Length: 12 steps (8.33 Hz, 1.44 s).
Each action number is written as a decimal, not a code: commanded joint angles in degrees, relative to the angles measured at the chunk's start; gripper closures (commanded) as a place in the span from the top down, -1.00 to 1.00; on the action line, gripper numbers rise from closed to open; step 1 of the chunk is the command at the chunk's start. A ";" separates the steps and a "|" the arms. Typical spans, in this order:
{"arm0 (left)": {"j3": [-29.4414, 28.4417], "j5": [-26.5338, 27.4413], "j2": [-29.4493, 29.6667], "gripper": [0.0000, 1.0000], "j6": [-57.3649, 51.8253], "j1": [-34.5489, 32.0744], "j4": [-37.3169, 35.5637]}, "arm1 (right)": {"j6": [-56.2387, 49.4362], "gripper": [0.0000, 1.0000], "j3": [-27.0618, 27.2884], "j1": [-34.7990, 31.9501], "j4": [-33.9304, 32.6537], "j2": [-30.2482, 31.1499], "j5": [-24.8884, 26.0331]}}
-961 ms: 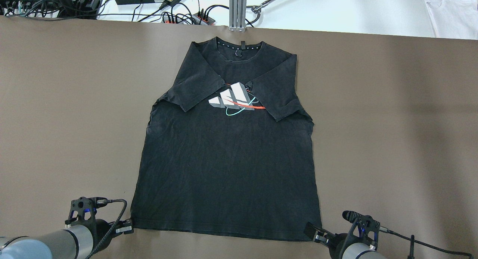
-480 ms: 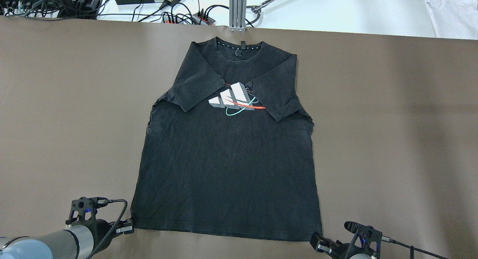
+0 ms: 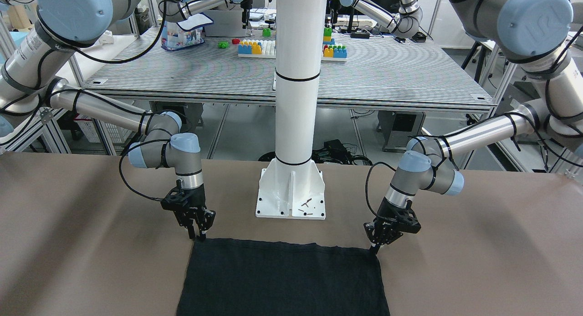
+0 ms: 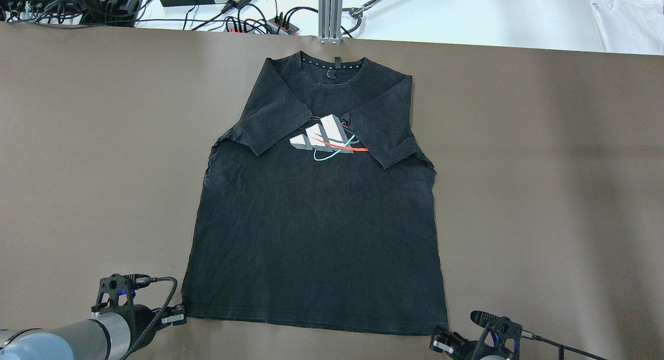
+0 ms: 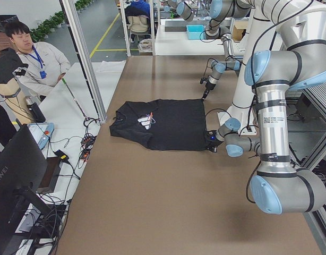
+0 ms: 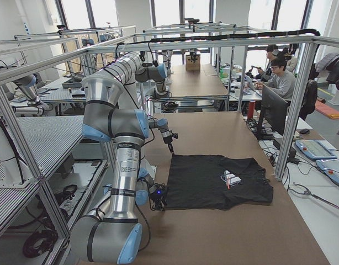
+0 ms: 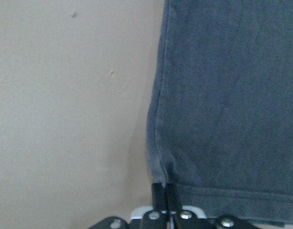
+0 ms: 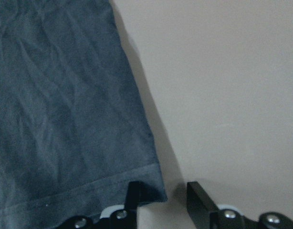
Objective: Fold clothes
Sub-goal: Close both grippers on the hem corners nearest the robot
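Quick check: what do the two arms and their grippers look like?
The left arm and right arm are silver tubes with pale blue joint caps. A black cable loops along each to the black left gripper and right gripper.

1. Bright, even indoor light; windows [image 6: 175, 12] glare in the right side view.
2. Soft shadows darken the table [image 4: 586, 157] right of the shirt [image 4: 316, 235].
3. Wrist views soft, grainy, tinting it bluish.

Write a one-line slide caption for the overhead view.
Black T-shirt flat on the table, sleeves folded in; left gripper pinching one hem corner, right gripper open at the other.
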<state>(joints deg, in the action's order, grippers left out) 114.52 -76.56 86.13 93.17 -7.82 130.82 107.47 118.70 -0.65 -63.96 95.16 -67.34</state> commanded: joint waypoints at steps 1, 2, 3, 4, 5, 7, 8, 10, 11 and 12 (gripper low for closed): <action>-0.17 0.00 0.18 -1.00 0.00 0.08 0.05 | -0.16 -0.11 -0.66 -0.05 -0.03 -0.68 0.01; -0.17 0.00 0.27 -1.00 0.00 0.00 0.05 | -0.16 -0.29 -0.49 -0.14 -0.03 -0.68 0.01; -0.17 0.00 0.27 -1.00 0.00 0.08 0.05 | -0.16 -0.46 -0.22 -0.23 -0.03 -0.59 0.01; -0.26 0.00 0.27 -1.00 0.00 0.00 -0.04 | -0.24 -0.46 0.13 -0.40 0.06 -0.50 0.01; -0.35 0.00 0.27 -1.00 0.00 0.08 0.05 | -0.33 -0.46 0.30 -0.49 -0.02 -0.33 0.01; -0.61 0.00 0.36 -1.00 0.00 0.08 0.05 | -0.33 -0.58 0.31 -0.49 0.06 -0.33 0.01; -0.70 0.00 0.36 -1.00 0.00 0.08 0.05 | -0.33 -0.72 0.31 -0.49 0.06 -0.33 0.01; -0.61 0.00 0.70 -1.00 0.00 0.00 0.05 | -0.33 -1.00 0.31 -0.58 0.06 -0.41 0.10; 0.35 -0.08 0.88 -1.00 0.00 -0.18 0.05 | -0.33 -1.00 1.35 -0.75 0.06 -0.42 0.02; 1.92 -0.43 0.80 -1.00 -0.09 -1.14 -0.04 | -0.77 -1.00 3.36 -1.10 -0.02 -0.15 -0.07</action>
<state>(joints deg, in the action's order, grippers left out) 114.44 -76.61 86.82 93.16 -7.94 130.86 107.11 119.61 -1.32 -63.90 94.79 -67.29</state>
